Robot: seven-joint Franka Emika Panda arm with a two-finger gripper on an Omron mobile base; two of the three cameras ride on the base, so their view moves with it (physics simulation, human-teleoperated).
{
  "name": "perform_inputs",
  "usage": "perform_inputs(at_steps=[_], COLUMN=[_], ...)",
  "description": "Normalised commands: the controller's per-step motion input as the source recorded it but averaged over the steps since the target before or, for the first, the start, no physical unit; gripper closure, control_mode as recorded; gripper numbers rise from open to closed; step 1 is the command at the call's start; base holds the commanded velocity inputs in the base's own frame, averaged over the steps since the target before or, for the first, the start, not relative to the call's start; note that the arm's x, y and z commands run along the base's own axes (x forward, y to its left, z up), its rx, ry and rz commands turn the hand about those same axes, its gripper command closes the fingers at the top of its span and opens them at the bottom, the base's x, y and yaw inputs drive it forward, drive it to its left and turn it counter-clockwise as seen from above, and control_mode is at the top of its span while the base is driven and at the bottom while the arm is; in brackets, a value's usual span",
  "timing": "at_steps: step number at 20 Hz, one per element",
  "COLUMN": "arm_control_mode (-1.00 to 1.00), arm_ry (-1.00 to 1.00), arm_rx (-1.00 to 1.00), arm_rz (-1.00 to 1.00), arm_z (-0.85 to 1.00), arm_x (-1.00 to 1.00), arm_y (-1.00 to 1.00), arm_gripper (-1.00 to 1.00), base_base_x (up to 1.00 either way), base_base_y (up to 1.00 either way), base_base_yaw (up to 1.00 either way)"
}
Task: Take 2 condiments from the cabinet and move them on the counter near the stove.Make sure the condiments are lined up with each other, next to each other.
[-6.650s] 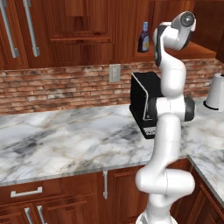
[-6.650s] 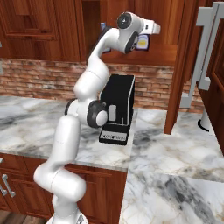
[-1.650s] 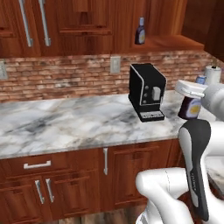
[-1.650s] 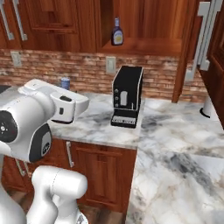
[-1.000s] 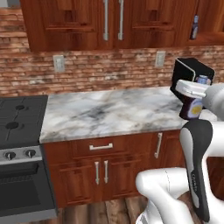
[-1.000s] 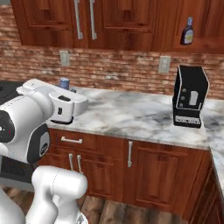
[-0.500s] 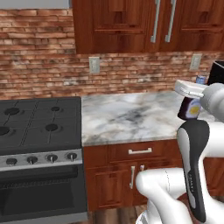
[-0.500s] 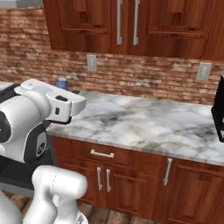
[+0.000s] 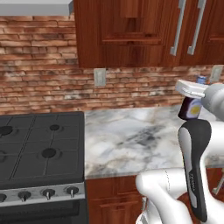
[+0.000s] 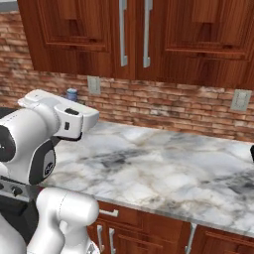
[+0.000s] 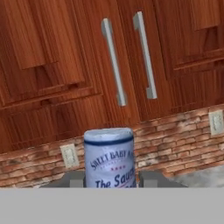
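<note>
Above the counter (image 9: 131, 140), gripper (image 11: 111, 179) clamping condiment bottle (image 9: 191, 107) upright (cap uppermost), stove (image 9: 39, 148) left.

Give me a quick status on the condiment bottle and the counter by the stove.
Fingers shut on condiment bottle, held above the counter. Stove to the left. Nothing on the marble between.

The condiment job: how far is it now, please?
Done: one bottle is out of the cabinet. In hand: the gripper is shut on that bottle, held in the air above the counter, which reaches the stove. Left: set this bottle down near the stove, then bring a second one and line it up beside the first.
</note>
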Motion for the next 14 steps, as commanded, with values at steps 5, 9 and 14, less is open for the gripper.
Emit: perform_inputs(at_steps=[5, 9, 14], arm_control_mode=[1.0, -1.0, -1.0], arm_ry=[0.0, 0.0, 0.0], arm_rx=[0.0, -0.01, -0.04], arm_rz=[0.0, 0.06, 0.03], arm_z=[0.0, -0.33, -0.59], arm_x=[0.0, -0.05, -0.24], arm_y=[0.0, 0.09, 0.38], arm_gripper=[1.0, 1.0, 1.0], base_base_x=[0.28, 0.0, 0.0], base_base_y=[0.15, 0.05, 0.0], base_base_yaw=[0.05, 0.02, 0.0])
